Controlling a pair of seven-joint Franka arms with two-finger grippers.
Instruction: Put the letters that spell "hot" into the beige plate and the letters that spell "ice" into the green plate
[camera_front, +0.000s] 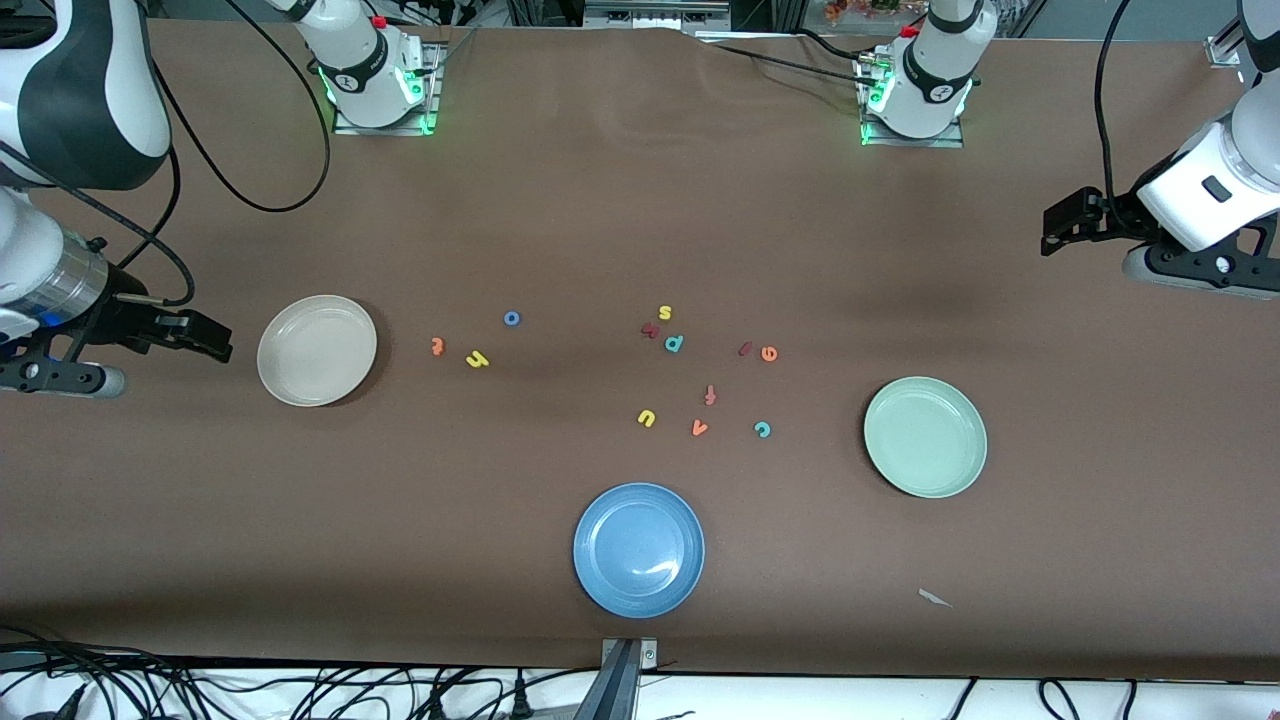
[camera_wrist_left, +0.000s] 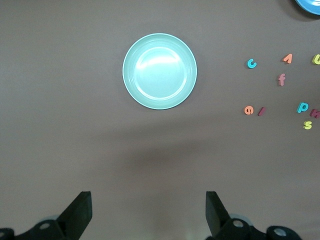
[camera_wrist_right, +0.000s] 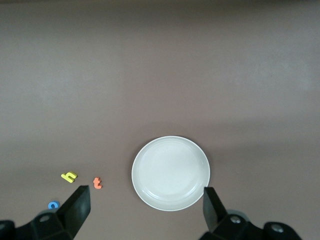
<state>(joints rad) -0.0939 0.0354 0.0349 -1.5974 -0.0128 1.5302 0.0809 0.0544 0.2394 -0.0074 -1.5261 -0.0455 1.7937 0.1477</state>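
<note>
— Blue plate (camera_front: 638, 549) sits nearest the lens, both arms waiting high at the table's ends; sorting not yet begun?

— Correct. Left gripper (camera_wrist_left: 148, 212) and right gripper (camera_wrist_right: 145, 210) hang released, empty. Beige plate (camera_wrist_right: 171, 173) lies ahead of the right fingers (camera_wrist_right: 80, 202), with h (camera_wrist_right: 69, 176), o (camera_wrist_right: 53, 205), t (camera_wrist_right: 97, 183) beside it (a first descent looks due); green plate (camera_wrist_left: 159, 71) faces the left's, i (camera_wrist_left: 261, 111), c (camera_wrist_left: 252, 63), e (camera_wrist_left: 248, 110) nearby.

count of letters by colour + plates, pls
Yellow letters: 3 (h, s, u)
Orange letters: 4 (t, e, f, v)
Teal letters: 2 (p, c)
Dark red letters: 2 (i, curved one)
Blue letters: 1 (o)
Plates: 3 (beige, green, blue)
Total: 15
</note>
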